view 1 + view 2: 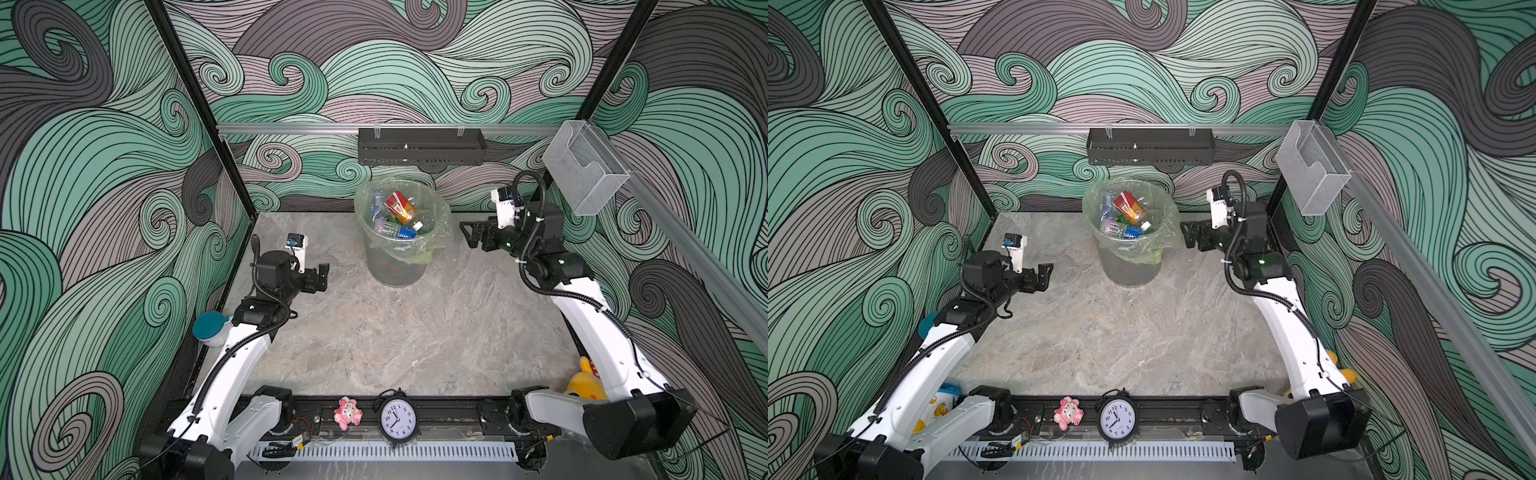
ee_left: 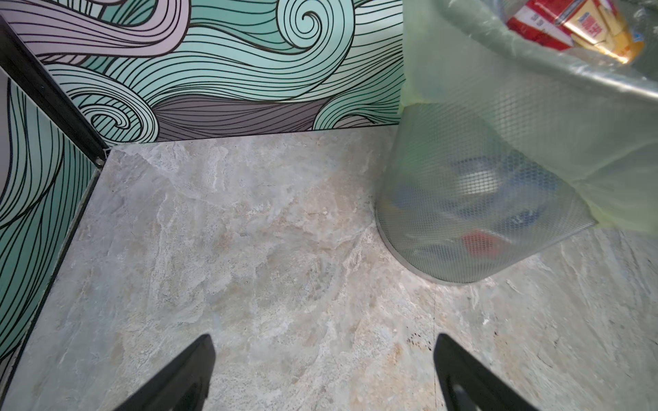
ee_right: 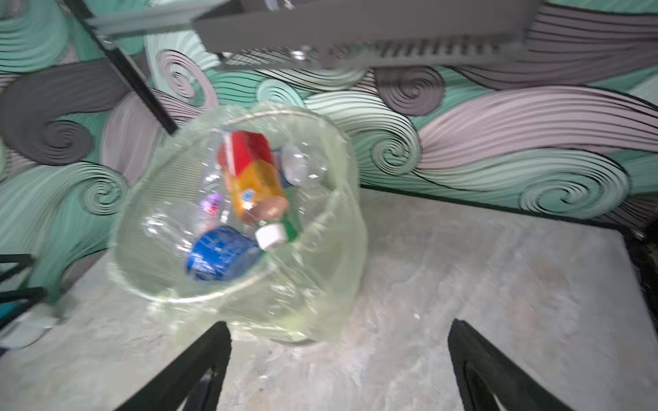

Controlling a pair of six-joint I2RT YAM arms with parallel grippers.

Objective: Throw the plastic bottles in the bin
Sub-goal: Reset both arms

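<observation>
Top views: marbled tabletop [image 1: 395, 332], swirl-patterned walls [image 1: 374, 62], bin [image 1: 397, 268] at back.

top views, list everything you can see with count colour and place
bin: one, grey mesh with pale green-yellow liner, far middle of the table
plastic bottles: several, count unclear, clear with blue labels plus one red-orange labelled, inside the bin
table: one, marbled grey-beige
black rack: one, on the back rail above the bin
silver-grey mesh box: one, on the right wall rail
clock: one, black rim, white face, near edge, middle
pink plush toy: one, beside the clock
yellow toy: one, near right corner, partly hidden
teal-lidded tub: one, white, left edge
left hand: open, empty, left of the bin
right hand: open, empty, by the bin's right rim
</observation>
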